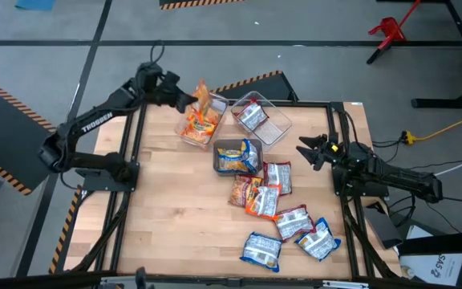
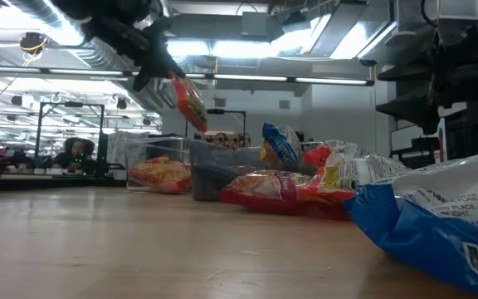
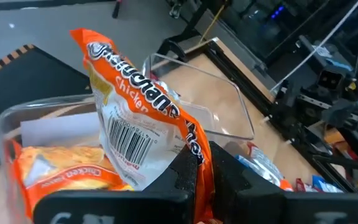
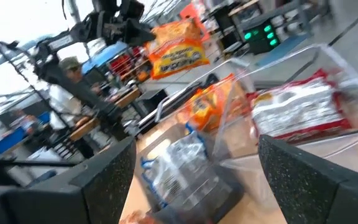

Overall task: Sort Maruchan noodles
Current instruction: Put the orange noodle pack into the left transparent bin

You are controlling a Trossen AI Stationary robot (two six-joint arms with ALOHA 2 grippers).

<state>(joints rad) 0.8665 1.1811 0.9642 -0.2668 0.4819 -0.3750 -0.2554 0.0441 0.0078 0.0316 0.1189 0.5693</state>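
Sorting looks partly done: loose packets (image 1: pixel 283 217) lie on the near counter (image 1: pixel 175 217), and farther back three bins (image 1: pixel 251 132) hold sorted ones. Right end effector (image 1: pixel 310 152) waits spread and empty; left end effector (image 1: pixel 184 98) pinches an orange packet (image 1: pixel 203 100) above the orange bin (image 1: pixel 197 128).

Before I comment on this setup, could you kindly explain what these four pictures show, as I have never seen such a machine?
Two dark robot arms work at a wooden table. One picture looks down from above, one looks level across the tabletop, and two come from cameras on the arms' wrists. The left gripper has its jaws shut on an orange packet, held over a clear bin that already holds orange packets. Two more bins hold red and blue packets; loose packets lie nearby. The right gripper waits open at the table's right edge.
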